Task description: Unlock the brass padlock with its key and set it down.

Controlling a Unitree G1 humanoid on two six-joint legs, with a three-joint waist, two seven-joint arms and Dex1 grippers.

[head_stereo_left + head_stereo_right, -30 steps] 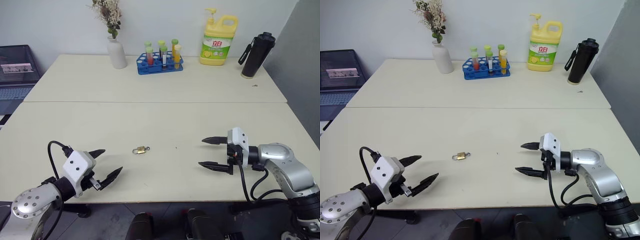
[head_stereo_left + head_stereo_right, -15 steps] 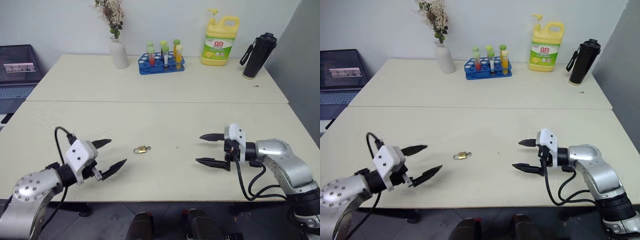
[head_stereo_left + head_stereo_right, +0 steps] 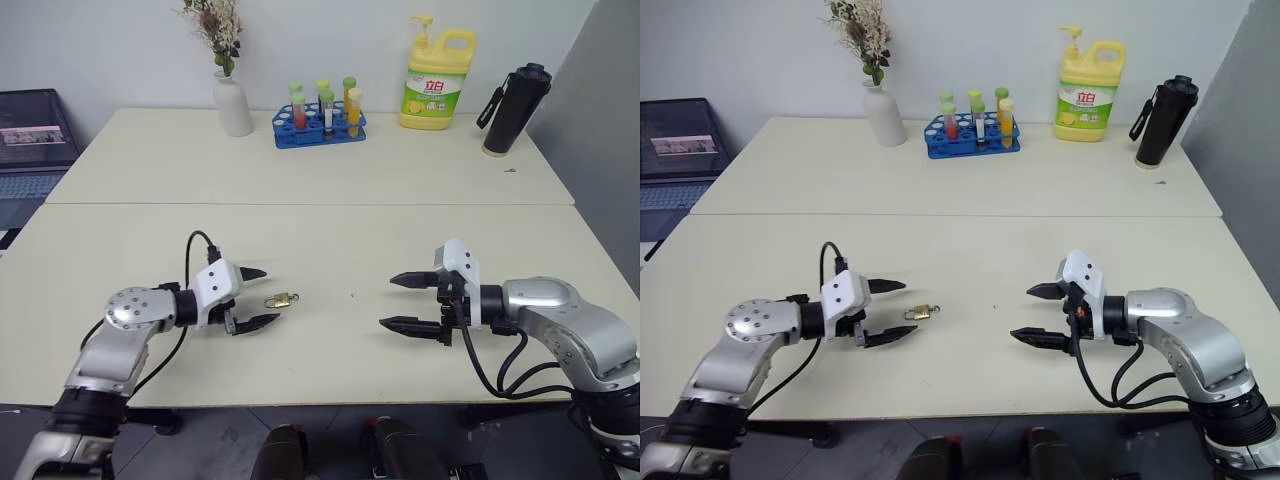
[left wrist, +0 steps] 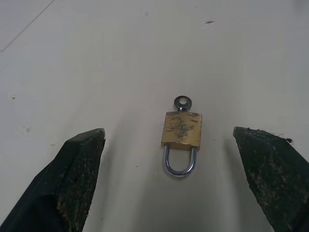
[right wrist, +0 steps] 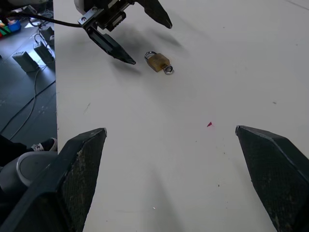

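Note:
The brass padlock [image 3: 283, 299] lies flat on the cream table [image 3: 320, 240], near the front. Its silver shackle [image 4: 179, 163] points toward my left gripper. The key [image 4: 182, 102] sticks out of the far end of the padlock's body. My left gripper [image 3: 272, 295] is open just above the table. Its two black fingertips [image 4: 87, 145] stand apart on either side of the padlock's line, and the lock lies just past them, untouched. My right gripper [image 3: 387, 301] hovers open to the right of the padlock, pointing left at it with nothing in it.
At the back of the table stand a white vase [image 3: 233, 105], a blue rack of test tubes [image 3: 320, 125], a yellow detergent bottle [image 3: 437, 85] and a black flask [image 3: 512, 110]. A laptop [image 3: 30, 140] sits off the left side. The table's front edge runs close under both arms.
My left gripper has moved forward and to the right, from the table's front left up to the padlock. The right gripper has shifted slightly left. Both stayed open and the padlock has not moved.

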